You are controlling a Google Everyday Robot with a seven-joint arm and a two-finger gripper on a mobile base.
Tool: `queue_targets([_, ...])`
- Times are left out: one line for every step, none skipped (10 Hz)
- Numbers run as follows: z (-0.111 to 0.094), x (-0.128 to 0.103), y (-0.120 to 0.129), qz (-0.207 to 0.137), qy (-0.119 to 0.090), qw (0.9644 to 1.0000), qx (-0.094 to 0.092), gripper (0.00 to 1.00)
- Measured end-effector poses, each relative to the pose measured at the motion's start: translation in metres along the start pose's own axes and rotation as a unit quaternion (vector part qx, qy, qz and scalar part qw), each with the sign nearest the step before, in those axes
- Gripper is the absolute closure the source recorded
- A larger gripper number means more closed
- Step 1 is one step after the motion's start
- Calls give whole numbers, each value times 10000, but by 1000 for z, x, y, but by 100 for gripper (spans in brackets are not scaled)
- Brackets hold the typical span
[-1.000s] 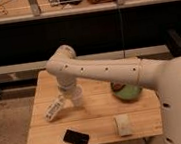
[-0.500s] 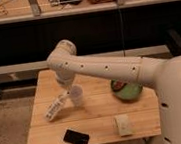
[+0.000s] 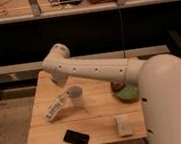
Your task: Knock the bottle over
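Now my gripper (image 3: pixel 60 81) sits above desk (image 3: pixel 43 138) rear-left part, mostly hidden behind my arm (image 3: pixel 91 70); jaws shut, holding nothing. Bottle (image 3: pixel 56 107) lies tipped on side, left of translucent cup (image 3: pixel 75 95), touching or just beside it. Green plate (image 3: pixel 127 92) at right, black phone (image 3: pixel 75 137) near front edge, pale block (image 3: pixel 123 125) front-right.

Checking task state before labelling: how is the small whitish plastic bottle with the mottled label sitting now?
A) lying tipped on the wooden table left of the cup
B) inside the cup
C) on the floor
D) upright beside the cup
A: the small whitish plastic bottle lies slanted on the wooden table, left of the translucent plastic cup; the gripper is hidden behind the arm's elbow.
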Motion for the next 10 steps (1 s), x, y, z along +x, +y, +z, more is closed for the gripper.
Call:
queue_targets([4, 8, -6, -61, 29, 10000, 44, 100])
queue_targets([10, 14, -13, -142, 20, 9998, 103, 100])
queue_targets([23, 9, -21, -201, -99, 9996, 185, 100])
queue_targets([30, 4, -25, -208, -177, 9993, 238, 100])
queue_targets([40, -3, -31, -206, -277, 9988, 345, 100])
queue_targets([49, -9, -39, -239, -374, 9979, 469, 100])
queue_targets([56, -13, -52, -355, -473, 9963, 619, 100])
queue_targets([55, -13, -62, -484, -501, 9949, 733, 100])
queue_targets([39, -24, -72, -674, -604, 9917, 908, 100])
queue_targets([20, -38, -77, -770, -689, 9896, 1004, 100])
